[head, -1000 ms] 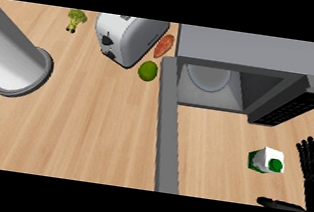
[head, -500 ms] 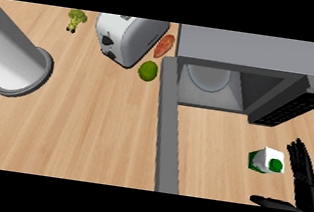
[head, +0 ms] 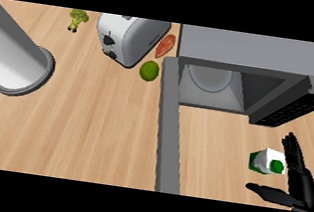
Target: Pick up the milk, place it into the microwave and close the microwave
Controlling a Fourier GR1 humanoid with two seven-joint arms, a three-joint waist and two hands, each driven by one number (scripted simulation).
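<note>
Standing position: the milk carton [head: 267, 161], white with a green cap and green panel, rests on the wooden counter [head: 89, 134], in front of the microwave [head: 254, 73] and to the right of its door.
Right hand: the right hand [head: 299, 182] sits at the lower right, just beside the carton; fingers straight and spread, thumb out to the left below the carton. Contact with the carton cannot be told.
Microwave: one unit, door [head: 170, 130] swung fully open, running down to the view's lower edge; one round glass turntable [head: 210, 77] in the cavity.
Open room: bare counter between door and carton; a wide bare area left of the door.
Left edge: one large grey cylinder [head: 7, 54] on a round base.
Top edge: one toaster [head: 128, 38], one broccoli floret [head: 78, 18], one lime [head: 149, 70], one reddish item [head: 165, 46] partly hidden between toaster and microwave.
Count: one carton, one hand in view.
</note>
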